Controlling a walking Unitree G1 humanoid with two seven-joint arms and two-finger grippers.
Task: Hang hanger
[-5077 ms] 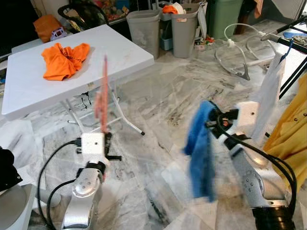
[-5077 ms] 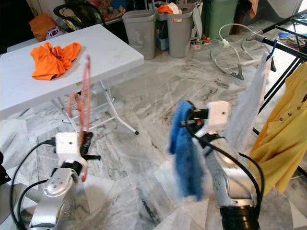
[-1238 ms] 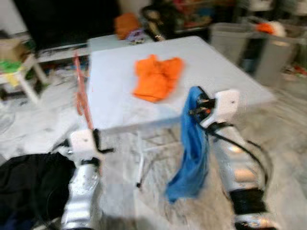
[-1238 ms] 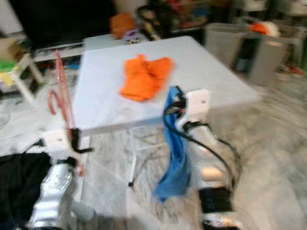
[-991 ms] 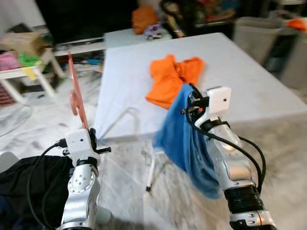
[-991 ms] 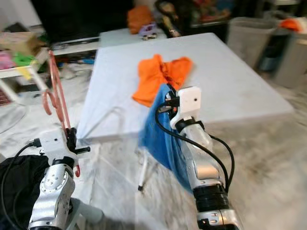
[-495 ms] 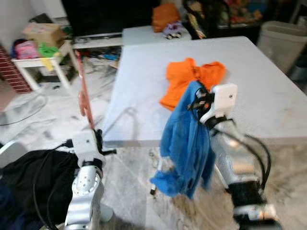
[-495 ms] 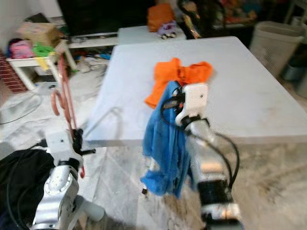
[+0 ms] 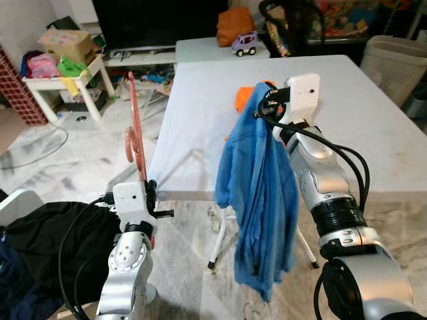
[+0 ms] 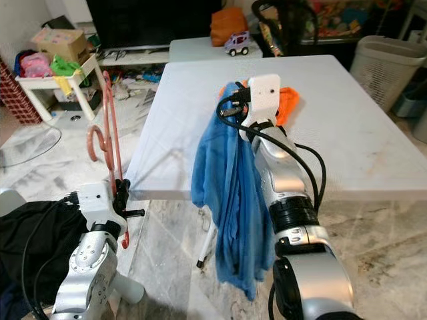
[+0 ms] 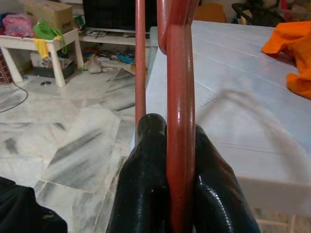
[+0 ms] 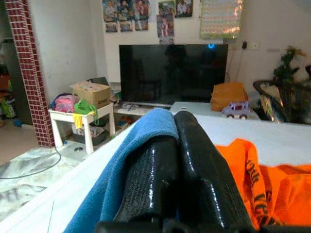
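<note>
Red hanger: upright, clamped in left gripper jaws, unhung. Blue garment: pinched in right gripper jaws, over desk near edge.

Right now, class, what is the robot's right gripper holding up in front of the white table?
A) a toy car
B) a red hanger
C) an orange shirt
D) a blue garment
D: the right gripper is shut on the blue garment, which hangs down in front of the white table; the left gripper holds the red hanger.
</note>
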